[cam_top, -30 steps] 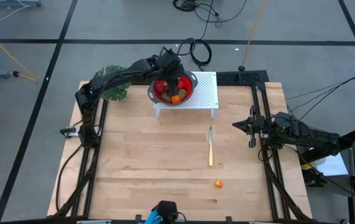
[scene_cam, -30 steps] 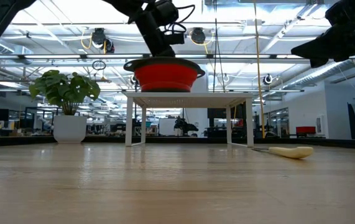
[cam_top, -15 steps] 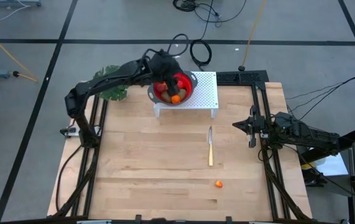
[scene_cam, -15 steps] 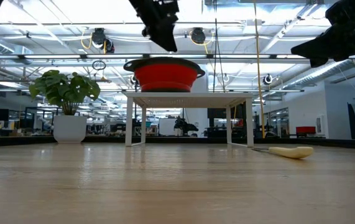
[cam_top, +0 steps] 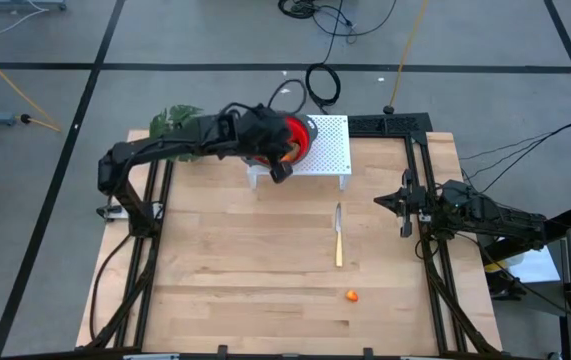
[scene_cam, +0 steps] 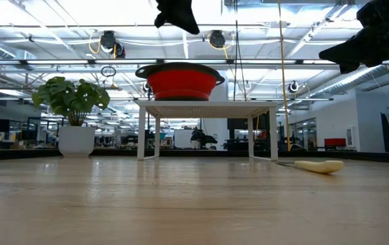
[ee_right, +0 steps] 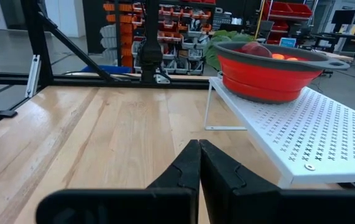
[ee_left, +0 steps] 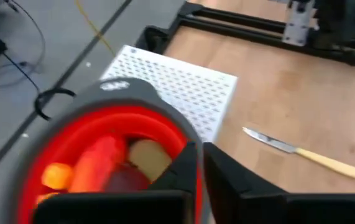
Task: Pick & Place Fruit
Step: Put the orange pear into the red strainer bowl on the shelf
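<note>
Wood planking is filling the lower middle of my overhead feed, with a white perforated stand (cam_top: 327,148) sitting at the table's (cam_top: 265,270) far edge and a leafy plant (cam_top: 173,122) just off its far left corner. I am seeing the left gripper (cam_top: 279,168) hanging above the near rim of the red bowl (cam_top: 300,135) on that stand; in its wrist feed the two fingers (ee_left: 186,169) are pressing together at the tips with nothing between them, touching nothing. The bowl is holding several fruits (ee_left: 112,168): a red-yellow oblong one lying with its long axis across the bowl, a brown oval one beside it, and small orange ones against the wall. One more small orange fruit (cam_top: 351,295) is lying alone on the wood near the front of the table, well apart from the stand; I cannot tell which way it is pointing. A slim knife (cam_top: 338,236) is lying between that fruit and the stand, blade towards the stand. The right gripper (cam_top: 402,205) is waiting over the table's right edge, fingers pressed together and empty.
</note>
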### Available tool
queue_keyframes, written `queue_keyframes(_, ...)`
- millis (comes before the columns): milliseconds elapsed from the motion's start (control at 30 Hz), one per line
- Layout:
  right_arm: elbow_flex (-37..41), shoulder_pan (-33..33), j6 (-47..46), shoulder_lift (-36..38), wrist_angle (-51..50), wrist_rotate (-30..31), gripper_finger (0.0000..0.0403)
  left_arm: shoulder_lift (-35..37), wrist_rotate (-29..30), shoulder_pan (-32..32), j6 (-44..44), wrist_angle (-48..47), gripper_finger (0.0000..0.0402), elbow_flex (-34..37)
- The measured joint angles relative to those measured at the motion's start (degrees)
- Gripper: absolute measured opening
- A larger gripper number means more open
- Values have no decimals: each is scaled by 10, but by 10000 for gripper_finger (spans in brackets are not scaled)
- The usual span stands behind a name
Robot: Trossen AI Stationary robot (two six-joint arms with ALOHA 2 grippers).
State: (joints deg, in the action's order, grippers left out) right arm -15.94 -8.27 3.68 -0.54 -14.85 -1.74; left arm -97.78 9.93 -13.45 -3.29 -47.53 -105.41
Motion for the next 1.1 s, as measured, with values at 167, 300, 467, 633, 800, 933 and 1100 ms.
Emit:
queue_keyframes(167,0,0,-5,0,0,-3,0,0,-43,18,-34,-9,10,0)
queue_keyframes(300,0,0,-35,0,0,-43,0,0,-59,24,-51,-15,11,0)
queue_keyframes(467,0,0,-55,-7,0,-109,0,0,-66,32,-63,-24,5,4)
queue_keyframes(633,0,1,-63,-38,9,-146,0,5,-65,47,-83,-18,2,36)
queue_keyframes(800,0,2,-63,-93,66,-190,0,43,-59,68,-110,54,4,120)
queue_keyframes(933,-1,2,-63,-148,107,-195,0,104,-45,92,-130,142,4,212)
queue_keyframes(1100,-3,2,-63,-213,164,-194,0,189,-19,121,-141,205,2,322)
